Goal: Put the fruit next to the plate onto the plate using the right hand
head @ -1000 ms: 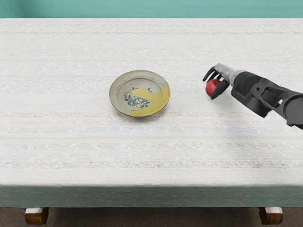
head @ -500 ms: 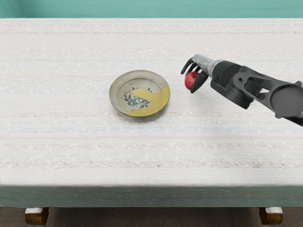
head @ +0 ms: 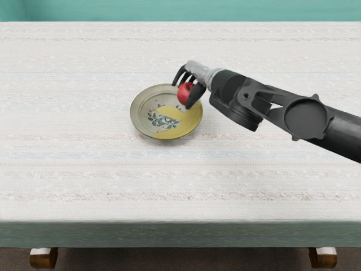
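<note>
The right hand (head: 188, 86) grips a red fruit (head: 185, 92) above the right rim of the plate (head: 148, 111) on the desk (head: 84, 169) — carried over, not yet set down.

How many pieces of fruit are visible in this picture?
1. The red fruit is held in the right hand, above the right rim of the plate. Another one might hide behind the arm, but none shows.

Table (head: 84, 169): pale striped cloth, wooden feet. Patterned plate (head: 142, 107) rests on it, near centre.
</note>
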You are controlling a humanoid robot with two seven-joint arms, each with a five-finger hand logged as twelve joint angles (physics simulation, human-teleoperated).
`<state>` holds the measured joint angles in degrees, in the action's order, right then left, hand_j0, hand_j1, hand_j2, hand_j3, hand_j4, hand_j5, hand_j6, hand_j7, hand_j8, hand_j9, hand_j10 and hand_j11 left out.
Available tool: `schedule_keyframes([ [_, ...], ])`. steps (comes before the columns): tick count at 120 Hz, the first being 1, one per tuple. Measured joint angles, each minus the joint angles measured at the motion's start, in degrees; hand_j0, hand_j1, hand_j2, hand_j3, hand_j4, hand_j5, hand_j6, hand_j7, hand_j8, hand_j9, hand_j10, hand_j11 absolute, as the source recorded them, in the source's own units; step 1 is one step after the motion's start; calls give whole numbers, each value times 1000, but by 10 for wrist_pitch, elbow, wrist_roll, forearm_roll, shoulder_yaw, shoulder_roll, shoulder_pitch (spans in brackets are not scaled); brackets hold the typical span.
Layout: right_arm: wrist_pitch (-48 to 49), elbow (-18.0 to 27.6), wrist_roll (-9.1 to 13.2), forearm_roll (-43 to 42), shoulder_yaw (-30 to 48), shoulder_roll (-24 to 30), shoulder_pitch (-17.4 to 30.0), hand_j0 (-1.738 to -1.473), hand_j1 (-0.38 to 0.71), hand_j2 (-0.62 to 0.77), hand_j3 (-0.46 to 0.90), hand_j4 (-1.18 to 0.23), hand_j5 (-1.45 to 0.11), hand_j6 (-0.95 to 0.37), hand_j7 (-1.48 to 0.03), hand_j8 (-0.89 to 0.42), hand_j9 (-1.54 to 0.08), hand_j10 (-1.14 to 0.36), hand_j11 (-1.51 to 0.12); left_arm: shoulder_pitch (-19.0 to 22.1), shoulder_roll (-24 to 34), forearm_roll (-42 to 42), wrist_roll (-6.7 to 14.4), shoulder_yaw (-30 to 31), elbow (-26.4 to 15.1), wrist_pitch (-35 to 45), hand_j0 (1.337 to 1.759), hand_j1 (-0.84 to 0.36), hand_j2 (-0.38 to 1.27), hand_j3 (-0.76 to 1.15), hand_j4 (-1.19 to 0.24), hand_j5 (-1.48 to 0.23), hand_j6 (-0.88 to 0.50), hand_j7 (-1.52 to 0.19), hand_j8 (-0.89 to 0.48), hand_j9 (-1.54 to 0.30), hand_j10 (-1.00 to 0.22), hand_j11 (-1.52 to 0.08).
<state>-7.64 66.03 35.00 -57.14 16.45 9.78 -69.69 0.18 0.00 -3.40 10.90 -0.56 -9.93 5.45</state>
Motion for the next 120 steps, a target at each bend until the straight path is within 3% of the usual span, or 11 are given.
schedule_keyframes([
  [59,-154,-4,0,-8,-14,-70,47,-1657,210,150,0,-543,-746,-524,-726,-410,-756,-569,-746,0,0,0,0,0,0,0,1658,342,1,0,-7,-8,-7,-8,-7,-8,-6,-8],
  [66,-161,-4,0,-7,-15,-71,50,-1657,166,98,0,-487,-664,-473,-649,-389,-672,-515,-664,0,0,0,0,0,0,0,1658,342,1,0,-6,-8,-7,-8,-7,-8,-6,-8],
  [80,-210,-4,0,-5,-17,-86,56,-1658,-46,54,0,-285,-388,-278,-380,-230,-393,-301,-388,0,0,0,0,0,0,0,1658,342,1,0,-6,-8,-7,-8,-6,-8,-6,-8],
  [93,-212,-3,0,-4,-17,-81,52,-1658,-171,32,0,-168,-228,-164,-223,-136,-231,-177,-228,0,0,0,0,0,0,0,1658,342,1,0,-6,-8,-7,-8,-7,-8,-6,-8],
  [107,-154,-1,0,21,-11,-46,29,-1658,-249,19,0,-95,-129,-93,-126,-77,-130,-101,-129,-11,0,0,0,0,-1,0,1658,342,1,0,-7,-8,-7,-8,-7,-8,-6,-8],
  [120,-34,11,0,71,27,18,12,-1658,-291,12,0,-57,-76,-56,-74,-46,-77,-60,-76,-12,0,1,0,0,-1,0,1658,342,1,0,-6,-8,-6,-8,-6,-8,-6,-8],
])
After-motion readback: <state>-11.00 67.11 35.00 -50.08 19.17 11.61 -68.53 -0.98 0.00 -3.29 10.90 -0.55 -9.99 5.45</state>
